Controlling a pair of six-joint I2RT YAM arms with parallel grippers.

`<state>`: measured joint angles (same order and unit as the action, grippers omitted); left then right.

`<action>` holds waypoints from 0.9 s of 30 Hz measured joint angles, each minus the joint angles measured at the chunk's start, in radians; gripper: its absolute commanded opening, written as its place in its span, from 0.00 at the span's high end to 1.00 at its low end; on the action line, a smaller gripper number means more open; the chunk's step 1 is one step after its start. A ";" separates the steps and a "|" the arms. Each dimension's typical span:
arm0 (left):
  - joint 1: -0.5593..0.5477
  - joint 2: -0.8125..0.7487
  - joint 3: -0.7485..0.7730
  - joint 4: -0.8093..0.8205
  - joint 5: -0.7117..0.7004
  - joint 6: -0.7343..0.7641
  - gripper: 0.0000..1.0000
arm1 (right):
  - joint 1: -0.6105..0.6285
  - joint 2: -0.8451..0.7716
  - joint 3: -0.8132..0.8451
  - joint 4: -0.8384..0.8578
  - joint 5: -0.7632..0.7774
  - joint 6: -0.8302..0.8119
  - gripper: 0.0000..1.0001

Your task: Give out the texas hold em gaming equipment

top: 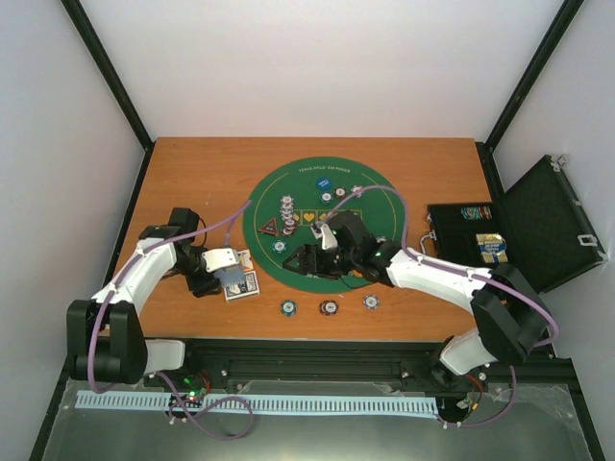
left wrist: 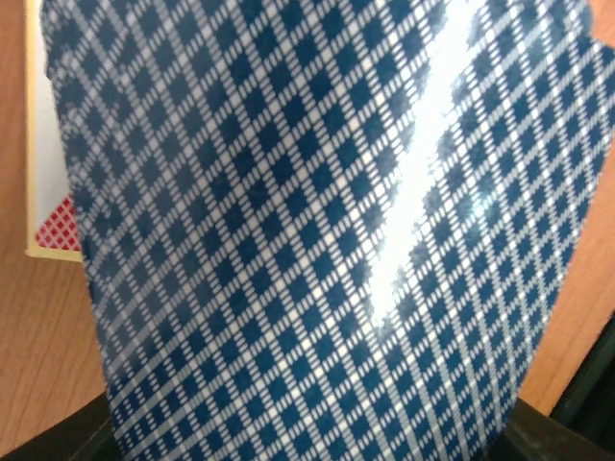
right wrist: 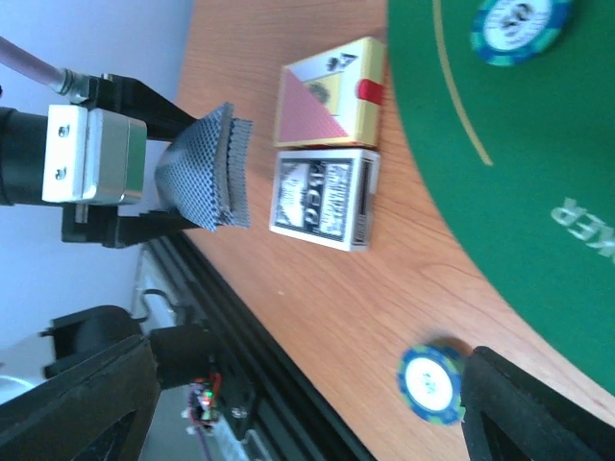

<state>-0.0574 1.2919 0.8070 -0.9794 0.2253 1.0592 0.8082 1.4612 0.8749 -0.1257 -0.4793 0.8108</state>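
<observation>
Here the left tool [top: 229, 271] is closed on a pack of playing cards [right wrist: 213, 168]. It squeezes the pack so that the cards bow and fan a little, and holds them clear of the table [top: 192, 182] over its left part, just off the rim of the green mat [top: 288, 178]. In the left wrist view the top card's blue-and-white diamond back fills nearly the whole frame. Just beside the held pack two card boxes lie flat on the wood, side by side and touching: a red-and-gold box [right wrist: 332, 96] and a dark box [right wrist: 325, 200].

The right tool [top: 309, 259] hangs over the near-left part of the mat, its jaws wide apart with nothing between them. One poker chip [right wrist: 434, 384] lies on the bare wood well below its fingers [right wrist: 538, 423]. A second poker chip [right wrist: 519, 24] lies on the mat near its edge.

From above, three poker chips [top: 330, 308] lie in a row on the wood between the mat and the table's near edge, well apart from one another. A line of poker chips [top: 285, 206], a blue disc [top: 310, 198] and a triangular marker [top: 272, 228] sit on the mat's left half. A black case [top: 538, 226] lies open at the table's right end.
</observation>
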 measured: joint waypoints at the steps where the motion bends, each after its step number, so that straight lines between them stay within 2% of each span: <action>1: 0.000 -0.007 0.010 -0.015 0.009 0.000 0.99 | 0.000 0.013 0.000 0.033 -0.020 0.015 0.16; 16: -0.135 -0.091 0.134 -0.137 0.080 -0.060 0.99 | 0.088 0.261 0.010 0.515 -0.217 0.287 0.26; 27: -0.153 -0.096 0.139 -0.145 0.079 -0.072 0.99 | 0.109 0.289 0.010 0.687 -0.259 0.388 0.27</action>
<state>-0.2100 1.1961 0.9459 -1.1244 0.3038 0.9867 0.9173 1.7500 0.8852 0.5610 -0.7387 1.1988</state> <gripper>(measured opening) 0.606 0.731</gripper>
